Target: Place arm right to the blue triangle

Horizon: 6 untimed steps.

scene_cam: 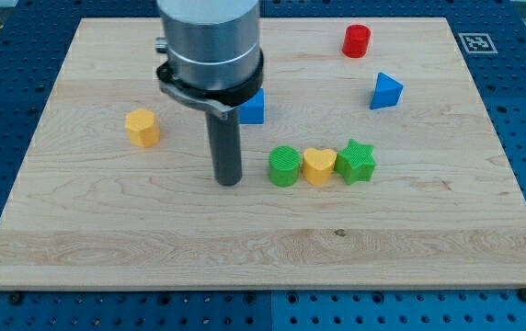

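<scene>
- The blue triangle (385, 91) sits near the board's upper right, below and to the right of the red cylinder (357, 41), with open wood on its right side.
- It looks like a small, light, rigid plastic piece, likely to slide easily on the smooth wood; no hold is needed, since the job is only to stop beside it without nudging it.
- My tip (229, 180) rests on the board well to the left of and below the triangle, just left of the green cylinder (284, 166). The arm ends in a bare rod with no pincer, so it holds nothing.
- Counted around the triangle: one blue triangle, one blue cube (252, 108) partly hidden behind the rod, one red cylinder, one green cylinder, one yellow heart (318, 166), one green star (356, 161), one orange block (142, 127).
- The green cylinder, heart and star touch in a row below and left of the triangle.
</scene>
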Each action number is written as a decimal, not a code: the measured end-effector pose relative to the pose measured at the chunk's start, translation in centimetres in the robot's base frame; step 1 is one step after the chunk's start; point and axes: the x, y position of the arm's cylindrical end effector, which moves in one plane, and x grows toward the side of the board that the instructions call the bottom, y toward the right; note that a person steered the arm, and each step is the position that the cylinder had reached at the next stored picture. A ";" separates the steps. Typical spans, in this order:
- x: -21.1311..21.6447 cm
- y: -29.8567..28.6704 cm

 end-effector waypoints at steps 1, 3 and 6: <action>3.9 0.1; 9.0 11.1; 10.9 30.2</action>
